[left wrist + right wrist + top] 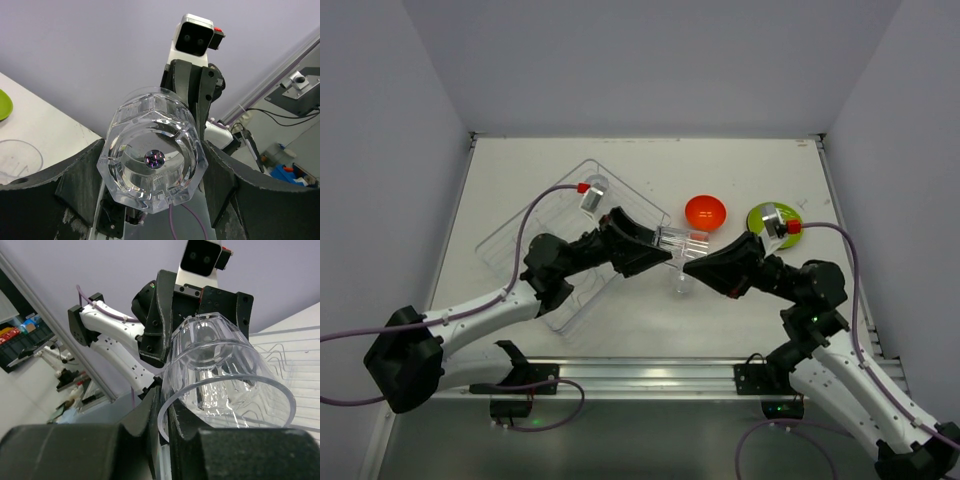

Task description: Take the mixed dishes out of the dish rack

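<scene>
Left gripper (658, 250) pinches a clear tumbler (682, 240) by its base end, held sideways above mid-table. The tumbler's rim runs between the right gripper (690, 265) fingers (145, 422); can't tell if they're clamped. Second tumbler (682, 284) stands on the table just below. Dish rack (520, 240) sits on the left side. Orange-red bowl (705, 211) and lime-green plate (757, 218) are toward the right edge.

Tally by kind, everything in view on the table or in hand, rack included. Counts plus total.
clear tumbler: 3 (one held off the table, one standing on it, one in the rack)
orange-red bowl: 1
lime-green plate: 1 (partly hidden by the right wrist)
dish rack: 1
Total: 6
</scene>
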Robot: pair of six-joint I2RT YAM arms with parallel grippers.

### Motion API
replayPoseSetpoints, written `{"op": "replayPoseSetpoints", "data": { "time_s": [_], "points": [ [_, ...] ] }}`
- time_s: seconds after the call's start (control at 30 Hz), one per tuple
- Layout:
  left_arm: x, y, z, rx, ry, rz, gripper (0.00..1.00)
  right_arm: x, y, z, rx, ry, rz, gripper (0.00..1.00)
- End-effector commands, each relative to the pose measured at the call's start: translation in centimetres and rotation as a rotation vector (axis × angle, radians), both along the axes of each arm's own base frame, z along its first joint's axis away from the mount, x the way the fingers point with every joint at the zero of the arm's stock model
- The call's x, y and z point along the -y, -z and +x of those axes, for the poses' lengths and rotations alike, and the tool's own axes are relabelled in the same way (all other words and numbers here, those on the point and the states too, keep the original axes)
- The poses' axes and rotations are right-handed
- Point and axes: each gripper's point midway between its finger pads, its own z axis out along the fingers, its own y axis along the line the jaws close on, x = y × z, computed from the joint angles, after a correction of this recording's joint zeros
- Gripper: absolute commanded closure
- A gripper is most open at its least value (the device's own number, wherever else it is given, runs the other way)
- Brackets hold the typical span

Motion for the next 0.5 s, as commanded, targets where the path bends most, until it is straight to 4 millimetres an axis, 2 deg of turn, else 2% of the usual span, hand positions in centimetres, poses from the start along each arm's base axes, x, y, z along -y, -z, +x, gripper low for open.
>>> {"op": "replayPoseSetpoints", "data": {
  "time_s": [0.0,0.03,0.1,0.13,0.17,0.2,0.23,0.27,0.3,0.33,0.4,0.47],
  "points": [
    [-0.3,-1.5,-0.1,0.058,-0.028,-0.062,1.0,0.4,-1.2,0.0,0.068,0.031,0.051,0.9],
    [-0.2,-1.2,-0.1,0.057,-0.026,-0.056,1.0,0.4,-1.2,0.0,0.072,0.032,0.053,0.96],
    [-0.1,-1.2,0.1,0.069,-0.031,-0.045,1.0,0.4,-0.9,0.3,0.068,0.045,0.047,1.0],
    [0.1,-0.6,0.3,0.055,-0.038,-0.016,0.89,0.5,-0.9,0.4,0.078,0.06,0.041,1.0],
    [0.2,-0.4,0.5,0.055,-0.047,-0.003,0.82,0.5,-0.9,0.7,0.075,0.076,0.037,1.0],
    [0.2,-0.6,0.7,0.069,-0.059,0.006,0.72,0.6,-0.4,0.9,0.062,0.087,0.022,1.0],
    [0.3,-0.1,1.0,0.05,-0.068,0.033,0.36,0.8,-0.5,0.9,0.079,0.104,0.018,1.0],
    [0.4,0.1,1.2,0.047,-0.075,0.047,0.2,0.9,-0.3,1.1,0.074,0.125,0.015,1.0],
    [0.3,0.1,1.4,0.06,-0.089,0.061,0.08,1.1,0.1,1.3,0.067,0.142,0.006,1.0],
    [0.4,0.2,1.8,0.047,-0.103,0.085,0.0,1.4,-0.1,1.1,0.08,0.155,0.012,1.0],
    [0.4,0.9,2.2,0.041,-0.128,0.136,0.0,1.7,0.5,1.4,0.06,0.189,-0.012,1.0],
    [-0.1,0.1,3.5,0.053,-0.214,0.168,0.0,2.2,0.7,1.6,0.053,0.228,-0.048,1.0]
  ]
}}
